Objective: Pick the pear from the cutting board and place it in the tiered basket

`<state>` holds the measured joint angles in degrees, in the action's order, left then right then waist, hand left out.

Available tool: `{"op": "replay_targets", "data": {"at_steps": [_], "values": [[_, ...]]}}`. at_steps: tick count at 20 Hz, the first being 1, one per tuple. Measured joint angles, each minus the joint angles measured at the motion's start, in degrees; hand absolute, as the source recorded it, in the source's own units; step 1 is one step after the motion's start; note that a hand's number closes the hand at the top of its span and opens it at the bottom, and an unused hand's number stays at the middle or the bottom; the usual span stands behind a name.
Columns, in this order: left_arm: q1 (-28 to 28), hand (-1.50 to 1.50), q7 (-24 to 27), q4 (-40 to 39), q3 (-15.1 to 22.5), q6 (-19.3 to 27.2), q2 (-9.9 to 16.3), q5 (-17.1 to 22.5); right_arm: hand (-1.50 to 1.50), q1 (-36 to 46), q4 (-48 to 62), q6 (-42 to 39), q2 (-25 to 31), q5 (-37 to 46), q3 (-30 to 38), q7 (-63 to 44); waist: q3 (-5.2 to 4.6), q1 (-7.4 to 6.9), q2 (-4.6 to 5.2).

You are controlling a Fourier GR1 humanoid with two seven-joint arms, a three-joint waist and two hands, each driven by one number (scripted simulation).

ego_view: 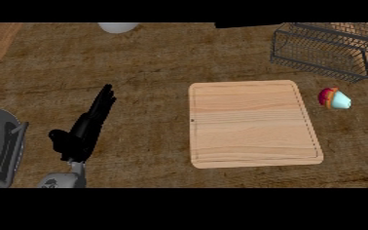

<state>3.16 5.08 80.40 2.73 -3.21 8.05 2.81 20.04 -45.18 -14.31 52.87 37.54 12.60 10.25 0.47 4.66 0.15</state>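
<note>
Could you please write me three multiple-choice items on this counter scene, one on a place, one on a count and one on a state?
1. Where does the wire basket stand?
A. far right corner
B. near left edge
C. on the cutting board

2. How many hands show?
A. none
B. one
C. two

3. What lies on the cutting board?
A. a pear
B. a cupcake
C. nothing

Key:
1 A, its mesh sits at the view's upper right.
2 B, only the left hand shows, fingers straight, left of the board.
3 C, the board's top is bare; the cupcake lies on the counter to its right, and no pear is in view.
</note>
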Motion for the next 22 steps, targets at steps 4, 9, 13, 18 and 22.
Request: {"op": "replay_targets", "data": {"at_steps": [4,9,13,18,22], "values": [[0.2,0.0,0.0,0.0,0.6,-0.8,-0.1,0.1,1.5,-0.7,6.4,-0.7,4.2,-8.0,9.6,9.3,-0.05,-1.33,-0.08],[1.7,0.0,-0.2,-0.9,1.1,-1.6,-0.2,-0.2,1.5,0.1,13.2,-4.0,10.8,-14.1,17.5,19.9,-0.18,-3.34,0.05],[3.8,0.0,-0.1,-2.7,1.5,-2.3,-0.5,-0.7,1.5,5.6,16.6,-7.1,14.7,-15.2,18.5,20.6,-0.31,-4.89,0.17],[4.1,0.0,-0.1,-2.9,1.9,-2.7,-0.9,-1.1,1.5,14.9,17.8,-9.4,15.9,-15.1,17.0,14.6,-0.41,-6.06,0.2],[5.1,0.0,-1.4,-2.4,1.7,-3.1,-1.0,-0.7,1.5,23.1,17.3,-12.0,16.6,-14.7,15.0,8.0,-0.46,-6.56,0.23]]}}
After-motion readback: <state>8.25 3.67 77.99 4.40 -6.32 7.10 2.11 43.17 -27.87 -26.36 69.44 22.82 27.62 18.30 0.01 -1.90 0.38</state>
